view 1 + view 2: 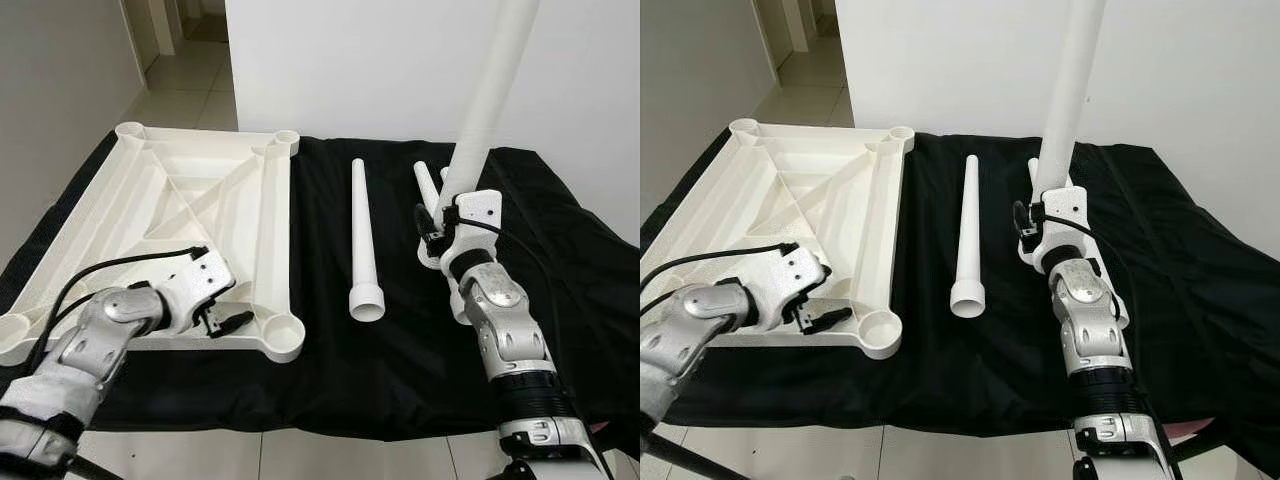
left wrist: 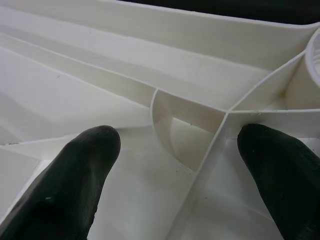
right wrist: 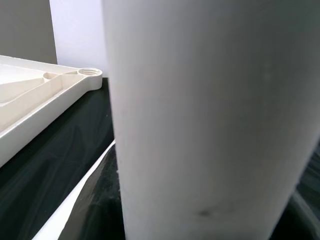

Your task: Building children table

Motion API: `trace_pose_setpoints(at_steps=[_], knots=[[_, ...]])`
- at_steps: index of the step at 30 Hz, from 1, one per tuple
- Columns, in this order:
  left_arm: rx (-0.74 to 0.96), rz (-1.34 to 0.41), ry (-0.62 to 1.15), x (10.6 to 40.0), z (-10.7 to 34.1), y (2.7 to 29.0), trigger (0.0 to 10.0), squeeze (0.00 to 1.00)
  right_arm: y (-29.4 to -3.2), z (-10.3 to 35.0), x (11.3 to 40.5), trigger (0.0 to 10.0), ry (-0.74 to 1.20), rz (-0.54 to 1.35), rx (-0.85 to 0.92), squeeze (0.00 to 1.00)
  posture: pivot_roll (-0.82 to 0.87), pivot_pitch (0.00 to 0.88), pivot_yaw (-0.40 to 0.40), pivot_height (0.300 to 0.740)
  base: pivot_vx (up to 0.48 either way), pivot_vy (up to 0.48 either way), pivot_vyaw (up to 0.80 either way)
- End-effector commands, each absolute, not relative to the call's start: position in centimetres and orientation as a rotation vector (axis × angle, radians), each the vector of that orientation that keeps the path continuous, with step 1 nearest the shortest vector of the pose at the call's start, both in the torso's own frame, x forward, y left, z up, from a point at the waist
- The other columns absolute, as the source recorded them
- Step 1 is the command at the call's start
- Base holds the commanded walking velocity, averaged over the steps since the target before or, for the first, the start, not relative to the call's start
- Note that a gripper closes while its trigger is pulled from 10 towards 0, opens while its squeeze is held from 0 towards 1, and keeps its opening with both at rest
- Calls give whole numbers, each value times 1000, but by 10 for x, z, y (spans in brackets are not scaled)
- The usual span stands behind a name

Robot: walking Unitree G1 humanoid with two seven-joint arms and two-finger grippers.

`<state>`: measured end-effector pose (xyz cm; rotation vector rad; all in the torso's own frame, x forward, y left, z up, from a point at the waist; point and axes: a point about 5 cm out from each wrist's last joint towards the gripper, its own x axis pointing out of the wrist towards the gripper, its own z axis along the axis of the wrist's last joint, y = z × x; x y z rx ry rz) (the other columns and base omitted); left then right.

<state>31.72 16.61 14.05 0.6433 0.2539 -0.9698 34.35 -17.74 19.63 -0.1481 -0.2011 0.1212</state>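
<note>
The white table top (image 1: 180, 200) lies upside down on the left of the black cloth, ribs facing up. My left gripper (image 1: 228, 322) rests over its near right corner, beside the round leg socket (image 1: 283, 333). In the left wrist view its fingers (image 2: 75, 170) stand open either side of a rib junction (image 2: 220, 117). My right gripper (image 1: 438, 222) is shut on a white table leg (image 1: 490, 90), holding it upright and slightly tilted above the cloth. That leg (image 3: 200, 120) looms close in the right wrist view.
A second white leg (image 1: 362, 235) lies on the black cloth (image 1: 560, 250) between the table top and my right arm. Another leg (image 1: 427, 185) lies partly hidden behind the right gripper. A white wall (image 1: 380, 60) stands behind, and tiled floor (image 1: 190, 90) at far left.
</note>
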Motion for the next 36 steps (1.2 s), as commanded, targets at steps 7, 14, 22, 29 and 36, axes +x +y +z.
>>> trace_pose_setpoints(at_steps=[7, 14, 22, 29, 36], knots=[[627, -1055, 213, 317, 127, 124, 10000, 0, -176, 199, 346, 10000, -204, 114, -148, 0, 5, 50, -32, 740, 0, 0, 0], [636, -1117, 155, 316, 127, 90, 10000, 0, -173, 199, 347, 10000, -201, 125, -148, 0, 5, 50, -35, 740, 0, 0, 0], [561, -1183, 54, 312, 138, 40, 10000, 0, -166, 199, 348, 10000, -204, 159, -142, 0, 4, 48, -32, 740, 0, 0, 0], [572, -1122, -1, 320, 144, 24, 10000, 0, -152, 194, 344, 10000, -178, 260, -119, 0, 3, 47, -28, 740, 0, 0, 0], [587, -1026, -18, 335, 150, 26, 10000, 0, -143, 185, 337, 10000, -144, 335, -59, 0, -4, 53, -17, 740, 0, 0, 0]])
